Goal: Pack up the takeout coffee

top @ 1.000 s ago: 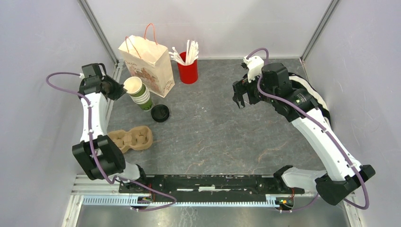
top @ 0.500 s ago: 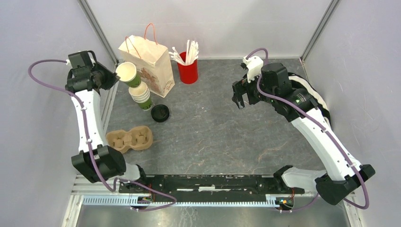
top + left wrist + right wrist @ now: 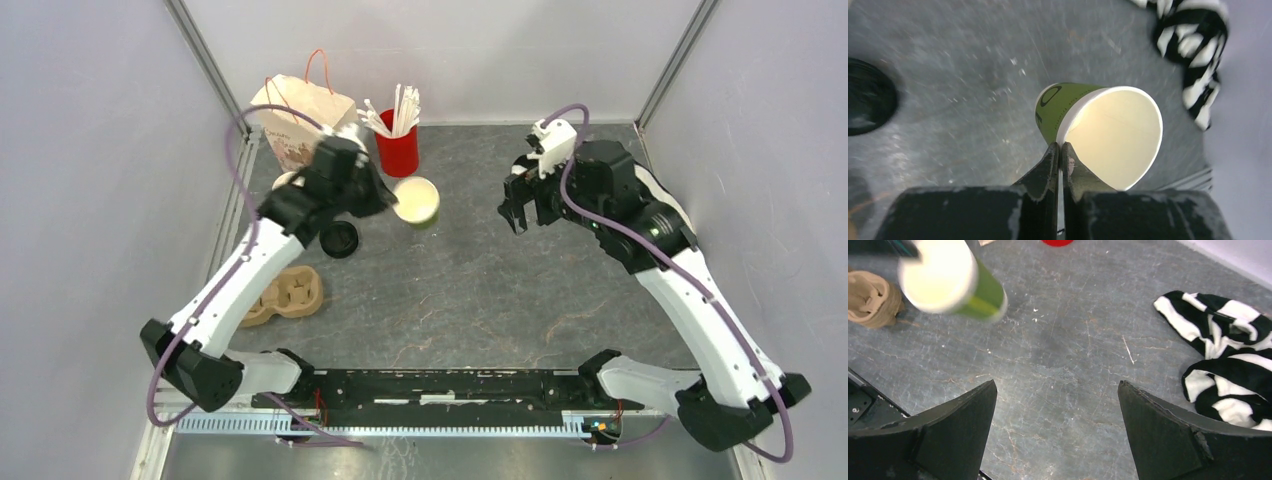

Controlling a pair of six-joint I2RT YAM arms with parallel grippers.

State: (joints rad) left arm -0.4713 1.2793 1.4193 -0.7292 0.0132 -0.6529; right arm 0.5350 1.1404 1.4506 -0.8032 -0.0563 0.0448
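Your green paper cup (image 3: 418, 201) has no lid on and hangs over the middle-rear of the tabletop (image 3: 470, 290), tipped so that its cream inside faces partly up. The left pincer (image 3: 1059, 150) has it by the rim: the fingers (image 3: 1044, 170) are closed almost together on the cup wall, one inside the mouth and one outside. In the right wrist view the cup is blurred, but you can see its green side and pale mouth at the upper left.

At 8 o'clock from the cup, near it, the round black lid (image 3: 339, 239) lies flat on the tabletop. At 11 o'clock, just beyond the cup, stands the red cup of white sticks (image 3: 398, 152). Farther out at 10 o'clock you have the paper bag (image 3: 300, 120) with its red handles, upright against the back. The cardboard cup carrier (image 3: 295, 295) sits at 8 o'clock past the lid, partly under the left arm.

At 3 o'clock, well apart from the cup, your right pincer (image 3: 1056, 385) hovers with its jaws spread wide and nothing between them. Beneath it, a black-and-white striped cloth (image 3: 1218, 355) lies crumpled on the tabletop.
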